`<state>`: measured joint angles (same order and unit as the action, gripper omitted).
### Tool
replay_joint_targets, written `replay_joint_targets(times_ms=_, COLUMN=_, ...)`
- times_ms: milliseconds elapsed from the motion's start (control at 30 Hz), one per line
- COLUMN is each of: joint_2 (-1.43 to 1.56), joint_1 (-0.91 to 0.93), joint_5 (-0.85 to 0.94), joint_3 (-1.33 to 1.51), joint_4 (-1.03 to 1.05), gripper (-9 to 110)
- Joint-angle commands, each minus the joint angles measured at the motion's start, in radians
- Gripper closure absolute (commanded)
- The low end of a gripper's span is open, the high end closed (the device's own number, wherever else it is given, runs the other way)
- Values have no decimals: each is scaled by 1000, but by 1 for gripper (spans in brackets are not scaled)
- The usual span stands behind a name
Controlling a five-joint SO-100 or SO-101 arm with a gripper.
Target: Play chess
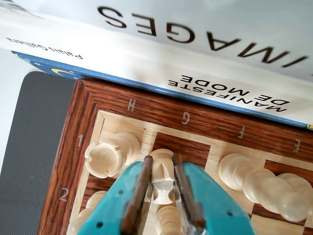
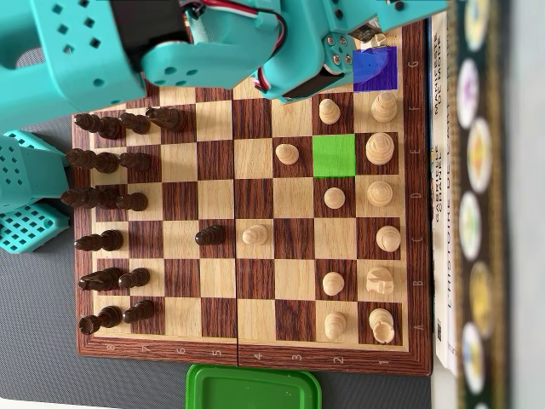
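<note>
Wrist view: teal gripper (image 1: 161, 188) reaches down over the G-file corner of a wooden chessboard (image 1: 63, 161), jaws set close on either side of a light knight (image 1: 162, 176) on the dark G1 square; the brown pads (image 1: 139, 193) sit right at the piece's flanks, so it looks pinched, tho actual contact is hard to confirm. Light rook (image 1: 110, 154) stands just beside it on H1, w/ a light bishop (image 1: 239, 171) on the F side and a light pawn (image 1: 168, 220) below the knight, partly cut off by the frame. Behind the board edge lie stacked books (image 1: 210, 63), spines reading "Manifeste de mode" and "Palais Galliera"; grey mat (image 1: 29, 132) shows under the board at left.

Overhead view: the teal arm (image 2: 213, 43) crosses the top of the board (image 2: 247, 354) and hides that corner, where a blue overlay square (image 2: 375, 68) marks a back-rank spot and a green overlay square (image 2: 333, 155) marks an empty square 2 files down, one rank in. Dark pieces (image 2: 106, 158) crowd the left ranks, light pieces (image 2: 379, 192) the right; one dark pawn (image 2: 209, 234) and one light pawn (image 2: 255, 234) face each other mid-board. Green lid (image 2: 253, 388) sits just below the board.
</note>
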<state>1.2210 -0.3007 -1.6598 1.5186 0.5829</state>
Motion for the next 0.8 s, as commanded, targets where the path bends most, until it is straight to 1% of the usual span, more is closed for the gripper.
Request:
replay_joint_targets(times_ms=0, joint_2=11, joint_1=9, joint_5=6, joint_3=-51, joint_4=-14, gripper=100)
replay_joint_targets(times_ms=167, joint_2=64, joint_1=9, joint_5=8, joint_3=-40, joint_4=-9, gripper=100)
replay_joint_targets(times_ms=333, joint_2=107, joint_1=18, joint_5=8, joint_3=-40, joint_4=54, gripper=100)
replay_joint_targets(times_ms=767, joint_2=183, joint_1=29, joint_5=32, joint_3=-40, joint_4=52, gripper=100)
